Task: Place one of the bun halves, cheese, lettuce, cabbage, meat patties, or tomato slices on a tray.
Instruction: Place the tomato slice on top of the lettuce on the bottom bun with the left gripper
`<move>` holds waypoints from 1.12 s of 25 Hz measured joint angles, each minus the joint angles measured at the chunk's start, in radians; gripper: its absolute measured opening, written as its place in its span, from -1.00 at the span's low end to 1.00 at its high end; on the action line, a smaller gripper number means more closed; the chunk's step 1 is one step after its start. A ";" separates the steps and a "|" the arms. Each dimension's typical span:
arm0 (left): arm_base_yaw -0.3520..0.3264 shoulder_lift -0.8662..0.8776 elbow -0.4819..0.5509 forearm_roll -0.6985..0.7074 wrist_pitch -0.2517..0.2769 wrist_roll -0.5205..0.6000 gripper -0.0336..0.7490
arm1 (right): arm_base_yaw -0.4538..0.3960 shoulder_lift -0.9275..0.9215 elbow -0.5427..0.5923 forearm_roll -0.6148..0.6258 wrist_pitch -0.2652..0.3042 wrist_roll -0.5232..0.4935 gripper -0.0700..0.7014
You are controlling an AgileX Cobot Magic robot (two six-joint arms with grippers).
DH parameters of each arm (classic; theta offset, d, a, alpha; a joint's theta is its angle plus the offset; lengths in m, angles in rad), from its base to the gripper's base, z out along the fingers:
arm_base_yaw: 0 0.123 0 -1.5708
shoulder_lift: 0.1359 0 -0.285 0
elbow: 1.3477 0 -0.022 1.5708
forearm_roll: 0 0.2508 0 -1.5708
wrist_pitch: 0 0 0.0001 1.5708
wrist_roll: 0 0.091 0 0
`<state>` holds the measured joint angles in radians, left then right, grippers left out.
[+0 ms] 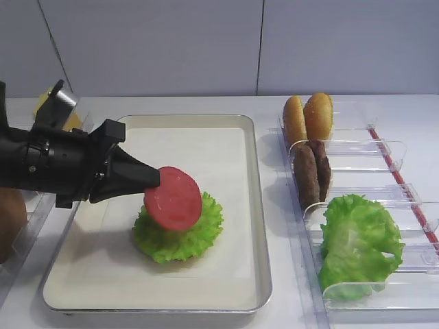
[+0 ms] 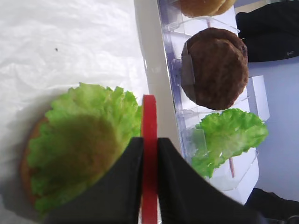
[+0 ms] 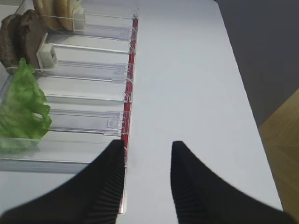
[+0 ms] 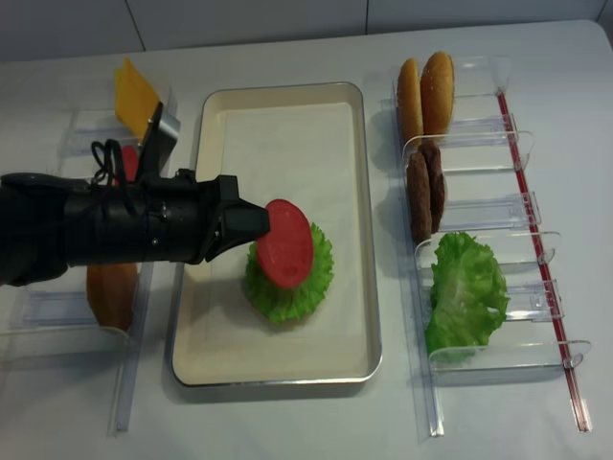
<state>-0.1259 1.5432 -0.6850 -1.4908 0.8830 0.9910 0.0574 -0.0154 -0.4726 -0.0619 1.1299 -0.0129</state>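
Observation:
My left gripper [image 1: 154, 179] is shut on a red tomato slice [image 1: 173, 199], held on edge just above a ruffled green lettuce leaf [image 1: 178, 236] in the cream tray [image 1: 206, 144]. From the left wrist, the slice [image 2: 149, 121] shows as a thin red strip pinched between the black fingers [image 2: 124, 177], with the lettuce [image 2: 79, 140] below and a tan bun half edge [image 2: 25, 158] under it. My right gripper [image 3: 147, 149] hangs over bare table beside the clear bins, jaws apart with nothing between them.
Clear bins [image 1: 384, 157] right of the tray hold two bun halves [image 1: 309, 116], two meat patties [image 1: 312, 171] and a green leaf [image 1: 357, 240]. Bins on the left hold yellow cheese [image 4: 134, 91] and a bun half [image 4: 113, 292].

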 joint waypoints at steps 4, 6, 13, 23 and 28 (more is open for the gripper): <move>0.000 0.000 0.000 -0.002 -0.004 0.000 -0.80 | 0.000 0.000 0.000 0.000 0.000 0.000 -0.11; 0.000 0.000 0.000 -0.004 -0.004 0.000 -0.80 | 0.000 0.000 0.000 0.000 0.000 0.000 -0.11; 0.000 0.038 0.000 -0.007 0.038 0.013 -0.81 | 0.000 0.000 0.000 0.000 0.000 0.004 -0.11; 0.000 0.112 0.000 -0.084 0.050 0.097 -0.81 | 0.000 0.000 0.000 0.000 0.000 0.002 -0.11; 0.000 0.112 0.000 -0.039 0.038 0.099 -0.81 | 0.000 0.000 0.000 0.000 0.000 0.002 -0.11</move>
<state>-0.1259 1.6553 -0.6850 -1.5297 0.9213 1.0897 0.0574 -0.0154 -0.4726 -0.0619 1.1299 -0.0107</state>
